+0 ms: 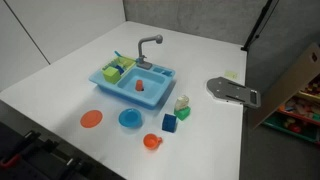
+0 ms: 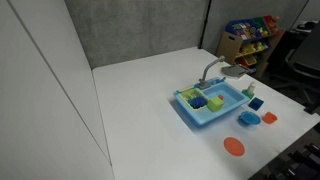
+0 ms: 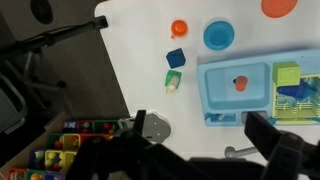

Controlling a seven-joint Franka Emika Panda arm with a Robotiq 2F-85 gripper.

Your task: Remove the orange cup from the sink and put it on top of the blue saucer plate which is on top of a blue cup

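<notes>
The small orange cup (image 1: 140, 85) stands in the basin of the light-blue sink (image 1: 112, 88), which has a grey faucet (image 1: 150, 45). It also shows in the wrist view (image 3: 238, 83), inside the sink (image 3: 215, 95). The round blue saucer plate (image 1: 130, 119) sits on the table in front of the sink, and shows too in an exterior view (image 2: 248, 118) and the wrist view (image 3: 218, 35). What lies under it is hidden. My gripper (image 3: 205, 140) is open and empty, high above the sink's faucet side. It does not show in either exterior view.
A flat orange plate (image 1: 91, 119), a blue cube (image 1: 170, 124), an orange cup-like piece (image 1: 151, 142) and a green-white bottle (image 1: 181, 106) lie round the saucer. A grey flat object (image 1: 232, 90) lies near the table edge. Toy shelves (image 2: 250, 35) stand beyond.
</notes>
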